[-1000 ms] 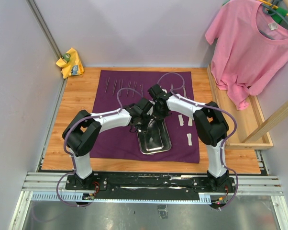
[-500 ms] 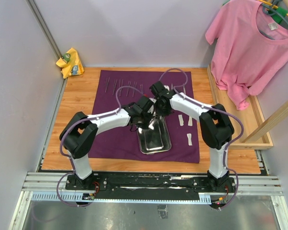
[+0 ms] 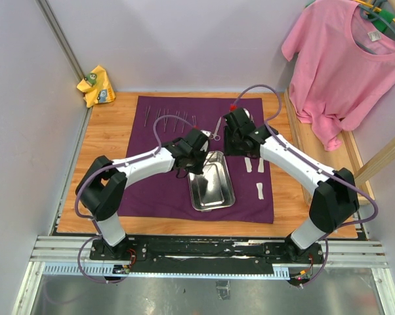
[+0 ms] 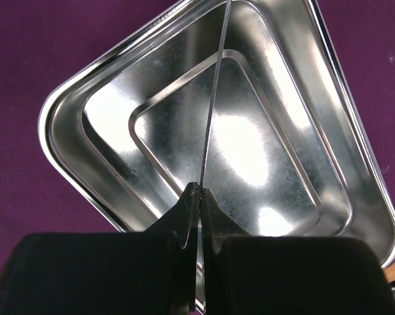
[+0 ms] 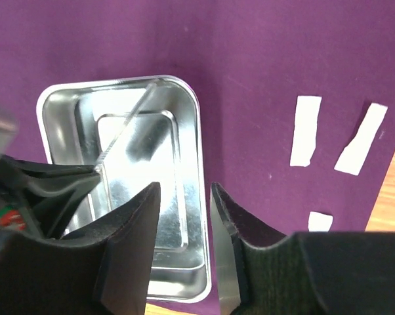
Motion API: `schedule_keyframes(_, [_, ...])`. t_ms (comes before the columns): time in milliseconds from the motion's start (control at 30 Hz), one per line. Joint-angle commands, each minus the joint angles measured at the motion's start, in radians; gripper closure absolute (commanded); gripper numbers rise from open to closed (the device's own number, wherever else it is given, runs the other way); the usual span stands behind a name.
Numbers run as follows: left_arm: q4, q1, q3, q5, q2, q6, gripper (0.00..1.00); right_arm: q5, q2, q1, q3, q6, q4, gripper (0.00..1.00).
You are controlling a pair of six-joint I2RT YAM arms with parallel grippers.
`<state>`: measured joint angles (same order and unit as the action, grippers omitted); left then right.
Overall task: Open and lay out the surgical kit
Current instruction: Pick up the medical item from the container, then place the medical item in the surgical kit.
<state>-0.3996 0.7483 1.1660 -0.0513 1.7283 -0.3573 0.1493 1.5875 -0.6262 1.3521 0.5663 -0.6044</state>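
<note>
A: Noting the scene from the largest thing down. What is sitting on the bench (image 3: 109,131)?

B: A purple cloth (image 3: 165,200) is lying opened flat on the wood and covering most of the middle. A pink shirt (image 3: 345,59) is hanging at the far right. A yellow rag (image 3: 96,85) is sitting in the far left corner. Both are off the cloth.

A: Where is the steel tray (image 3: 214,193) sitting?

B: It is resting on the cloth, roughly central and toward the near edge.

A: What are the two grasping parts doing?

B: The left end effector (image 4: 197,197) is hanging over the tray with its fingers pressed together, pinching a thin metal tool (image 4: 214,98). The tool is running out from the fingertips across the tray toward the far rim. I cannot tell whether its tip is touching the steel, or whether it is forceps or scissors. The right end effector (image 5: 183,197) is hovering just beside the left one, over the right side of the tray. Its fingers are standing spread and gripping nothing.

A: What about the smaller items?

B: A row of thin metal tools (image 3: 171,119) is lying side by side along the far edge of the cloth, left of where the arms are meeting. Three gauze strips (image 5: 306,131) are lying on the cloth to the right of the tray, apart from it. Two are lying next to each other and a third one is sitting nearer.
</note>
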Motion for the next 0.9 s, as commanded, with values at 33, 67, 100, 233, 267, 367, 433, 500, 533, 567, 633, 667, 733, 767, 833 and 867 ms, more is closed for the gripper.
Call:
schedule_keyframes(33, [0.013,-0.021,-0.021,0.027,-0.082,-0.039,1.00,-0.008,0.002,0.023,-0.083,-0.026,-0.017,0.61])
schedule_keyframes(67, [0.024,-0.032,-0.029,0.042,-0.092,-0.045,1.00,-0.015,0.003,0.023,-0.095,-0.026,-0.009,0.61])
schedule_keyframes(100, [0.031,-0.043,-0.037,0.060,-0.103,-0.050,1.00,-0.021,0.004,0.023,-0.106,-0.026,-0.005,0.61])
schedule_keyframes(233, [0.047,-0.091,-0.064,0.088,-0.155,-0.068,1.00,-0.029,0.004,0.015,-0.144,-0.025,0.015,0.60])
schedule_keyframes(267, [0.046,-0.104,-0.068,0.085,-0.171,-0.071,1.00,-0.023,0.005,0.010,-0.150,-0.025,0.017,0.60])
schedule_keyframes(367, [0.042,-0.150,-0.086,0.076,-0.214,-0.085,1.00,-0.015,0.007,0.001,-0.162,-0.030,0.022,0.59])
schedule_keyframes(433, [0.050,-0.194,-0.107,0.070,-0.243,-0.097,1.00,-0.016,0.014,-0.006,-0.164,-0.032,0.028,0.58])
schedule_keyframes(500, [0.057,-0.229,-0.127,0.072,-0.266,-0.108,1.00,-0.015,0.027,-0.021,-0.163,-0.032,0.031,0.57])
schedule_keyframes(533, [0.063,-0.242,-0.139,0.075,-0.278,-0.111,1.00,-0.014,0.033,-0.028,-0.161,-0.033,0.031,0.57])
schedule_keyframes(567, [0.066,-0.254,-0.149,0.072,-0.288,-0.114,1.00,-0.008,0.042,-0.037,-0.161,-0.034,0.031,0.56])
schedule_keyframes(633, [0.073,-0.274,-0.164,0.071,-0.304,-0.119,1.00,0.001,0.062,-0.051,-0.160,-0.029,0.028,0.56])
schedule_keyframes(667, [0.077,-0.284,-0.170,0.077,-0.311,-0.121,1.00,0.006,0.073,-0.059,-0.160,-0.023,0.024,0.56])
schedule_keyframes(733, [0.080,-0.294,-0.176,0.084,-0.319,-0.122,1.00,0.025,0.092,-0.072,-0.164,-0.009,0.016,0.55])
schedule_keyframes(767, [0.078,-0.298,-0.176,0.088,-0.320,-0.121,1.00,0.029,0.097,-0.079,-0.169,-0.001,0.015,0.55])
schedule_keyframes(833, [0.077,-0.300,-0.174,0.091,-0.323,-0.119,1.00,0.030,0.105,-0.092,-0.179,0.014,0.016,0.54])
schedule_keyframes(867, [0.078,-0.300,-0.172,0.092,-0.323,-0.119,1.00,0.035,0.109,-0.098,-0.180,0.020,0.018,0.54])
